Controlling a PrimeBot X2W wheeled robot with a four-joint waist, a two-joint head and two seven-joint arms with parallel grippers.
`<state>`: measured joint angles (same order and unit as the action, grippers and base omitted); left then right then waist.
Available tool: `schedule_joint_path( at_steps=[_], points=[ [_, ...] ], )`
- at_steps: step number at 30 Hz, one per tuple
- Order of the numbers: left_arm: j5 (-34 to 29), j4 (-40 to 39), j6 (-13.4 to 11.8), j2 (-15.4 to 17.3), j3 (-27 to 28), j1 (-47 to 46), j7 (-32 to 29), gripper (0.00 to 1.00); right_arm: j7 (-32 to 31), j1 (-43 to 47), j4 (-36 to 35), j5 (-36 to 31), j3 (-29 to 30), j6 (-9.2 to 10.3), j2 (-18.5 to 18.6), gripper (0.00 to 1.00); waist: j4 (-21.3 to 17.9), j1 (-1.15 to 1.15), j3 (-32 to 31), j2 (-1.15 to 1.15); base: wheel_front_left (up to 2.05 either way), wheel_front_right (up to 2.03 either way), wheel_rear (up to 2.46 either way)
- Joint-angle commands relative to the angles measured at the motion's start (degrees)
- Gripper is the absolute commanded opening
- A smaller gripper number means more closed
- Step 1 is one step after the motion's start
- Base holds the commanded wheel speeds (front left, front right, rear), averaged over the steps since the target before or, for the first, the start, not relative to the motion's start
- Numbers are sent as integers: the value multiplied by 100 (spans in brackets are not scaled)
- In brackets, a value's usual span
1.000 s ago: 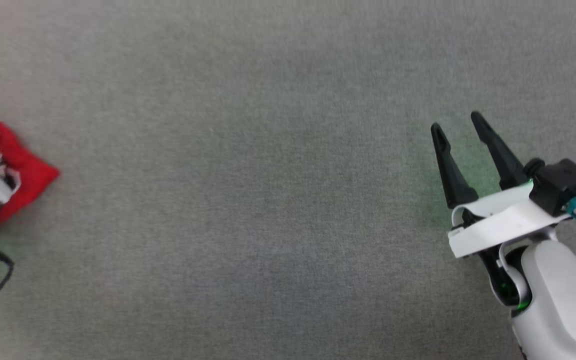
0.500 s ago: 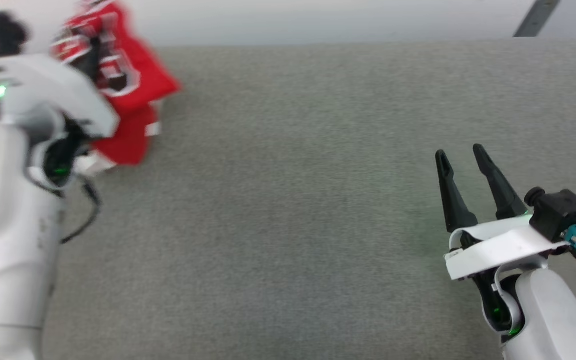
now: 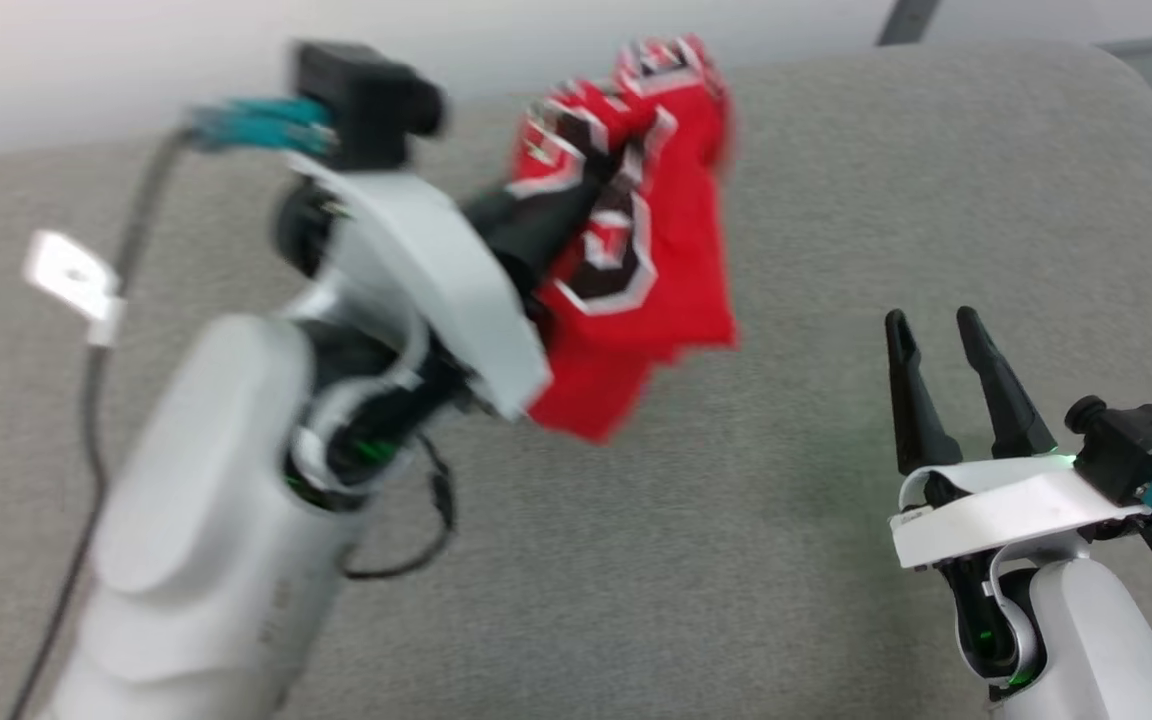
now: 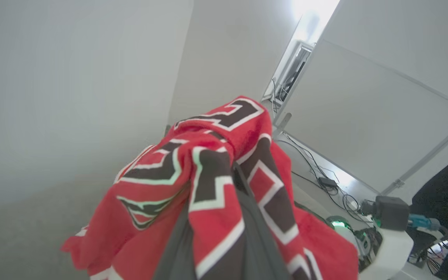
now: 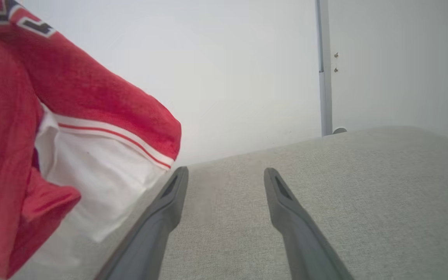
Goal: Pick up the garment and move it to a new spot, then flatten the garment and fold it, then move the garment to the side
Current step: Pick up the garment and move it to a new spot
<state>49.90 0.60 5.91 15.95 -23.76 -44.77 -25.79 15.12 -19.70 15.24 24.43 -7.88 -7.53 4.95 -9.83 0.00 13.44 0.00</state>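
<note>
The garment [image 3: 671, 280], a red jersey with black white-edged lettering, hangs bunched in the air above the grey surface, upper middle of the head view. My left gripper [image 3: 601, 185] is shut on its upper folds, and the cloth hides the fingertips. In the left wrist view the garment [image 4: 208, 186] drapes over both fingers. The right wrist view has the garment [image 5: 21, 128] at the left, its white-and-red trim showing. My right gripper [image 3: 936, 330] stands open and empty at the lower right, apart from the cloth; its fingers [image 5: 169, 206] point over bare grey fabric.
A grey fabric surface [image 3: 836, 560] spreads under both arms, its rounded far-right corner [image 3: 1126, 80] near a pale wall. A black cable [image 3: 86, 400] loops beside my left forearm. Cables and a device [image 4: 329, 182] lie on the floor beyond.
The head camera has shifted. My left arm has lifted the garment up and swung it rightward toward the middle. The right gripper stays open in much the same place.
</note>
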Motion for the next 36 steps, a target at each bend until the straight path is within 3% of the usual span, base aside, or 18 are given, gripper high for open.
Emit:
schedule_joint_path(
  at_steps=[1,3,6,10,14,21,27,33,35,36],
  points=[
    [-15,-11,45,-95,-150,18,-14,0,3,-68,-42,47,28,8,-59,100,-322,0,219,0,0,0,0],
    [125,141,77,-261,-259,-44,17,0,3,-104,-65,92,76,8,-89,100,-434,0,298,0,0,0,0],
    [41,658,111,-203,-413,-171,8,0,3,-135,-79,123,82,8,-136,100,-586,0,398,0,0,0,0],
    [-418,1516,159,329,-941,-365,-107,0,4,-191,-109,183,93,8,-170,100,-793,0,512,0,0,0,0],
    [-248,1995,161,653,-1289,-470,-212,0,3,-191,-126,235,99,8,-189,100,-928,0,578,0,0,0,0],
    [-271,2565,163,1343,-2660,-805,-444,0,3,-223,-167,433,62,8,-202,100,-1121,0,778,0,0,0,0],
    [-424,3092,146,1499,-3955,-984,-512,0,3,-350,-227,592,-12,8,-204,100,-1302,0,1008,0,0,0,0],
    [-102,3568,118,1530,-4740,-1181,-375,0,3,-367,-228,665,-64,8,-205,100,-1400,0,1117,0,0,0,0],
    [46,3638,118,1503,-4822,-1269,-199,22,3,-330,-205,628,-41,8,-205,100,-1358,0,1089,0,0,0,0],
    [92,3652,117,1489,-4849,-1339,-96,42,3,-310,-195,600,-40,8,-205,100,-1318,0,1063,0,0,0,0]
  ],
)
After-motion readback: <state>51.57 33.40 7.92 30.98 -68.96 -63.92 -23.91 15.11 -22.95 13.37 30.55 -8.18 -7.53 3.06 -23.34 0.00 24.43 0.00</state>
